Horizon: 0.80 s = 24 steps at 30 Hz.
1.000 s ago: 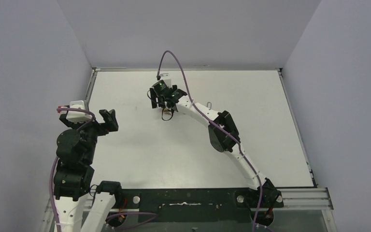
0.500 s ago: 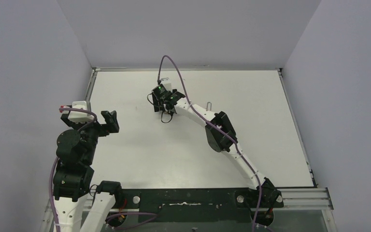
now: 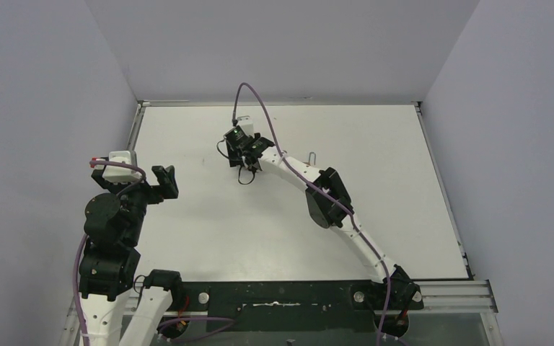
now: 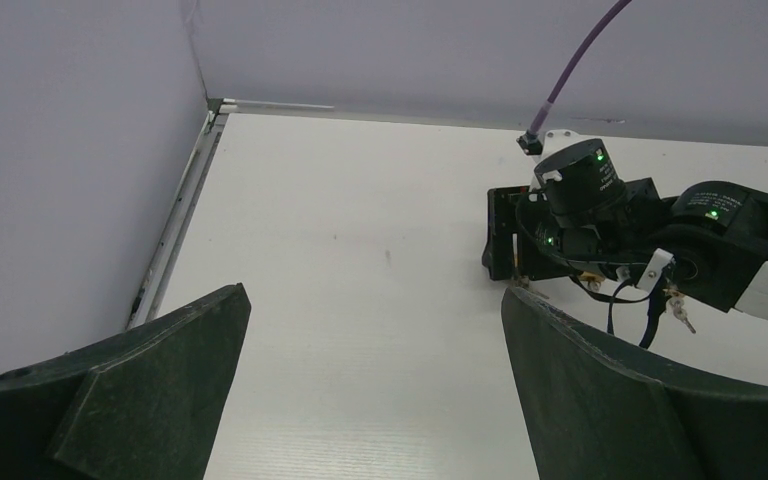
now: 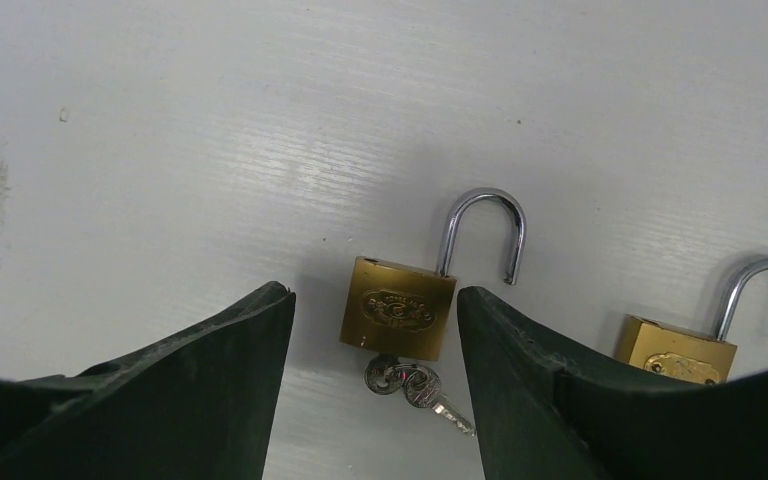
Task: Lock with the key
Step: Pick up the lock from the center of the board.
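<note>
The right gripper [image 5: 372, 298] holds its two dark fingers [image 5: 210, 380] spread, one on each side of a brass padlock with a silver shackle [image 5: 398, 308]. Neither finger touches the padlock, and a strip of bare surface shows on either flank. The padlock lies flat on the white table [image 5: 160, 120] with its shackle toward 12 o'clock. The shackle is swung open, its free leg hanging clear of the body. A small bunch of silver keys [image 5: 415, 385] sits at the body's 6 o'clock edge; how many keys it holds cannot be told. At 3 o'clock, near but apart, lies a second brass padlock [image 5: 675, 360], partly hidden behind the right-hand finger, which makes two padlocks in all. From above, this gripper works toward the table's 12 o'clock side, with open white surface all around it. The left gripper [image 4: 372, 298] hovers near the 9 o'clock edge beside the wall, its fingers [image 4: 150, 390] spread wide around nothing.
</note>
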{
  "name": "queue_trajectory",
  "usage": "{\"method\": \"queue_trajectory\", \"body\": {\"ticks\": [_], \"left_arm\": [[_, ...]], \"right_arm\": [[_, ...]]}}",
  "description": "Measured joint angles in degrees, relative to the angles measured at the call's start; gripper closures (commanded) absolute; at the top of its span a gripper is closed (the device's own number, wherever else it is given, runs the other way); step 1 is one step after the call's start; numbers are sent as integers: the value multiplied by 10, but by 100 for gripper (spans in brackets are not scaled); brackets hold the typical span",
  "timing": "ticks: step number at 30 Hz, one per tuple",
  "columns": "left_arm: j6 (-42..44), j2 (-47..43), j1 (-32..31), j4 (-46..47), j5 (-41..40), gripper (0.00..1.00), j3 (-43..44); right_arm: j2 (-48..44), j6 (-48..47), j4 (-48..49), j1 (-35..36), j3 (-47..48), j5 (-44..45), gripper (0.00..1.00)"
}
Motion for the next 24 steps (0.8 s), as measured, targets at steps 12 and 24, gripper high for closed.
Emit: {"method": "queue_trajectory", "body": {"ticks": [12,24], "left_arm": [[-2,-5,0,0,-5,3,0],[-3,-5,0,0,-7,3,0]], "right_arm": [[19,5,-10,-2,16,5,44],[19,16,-15,-2,17,7,68]]}}
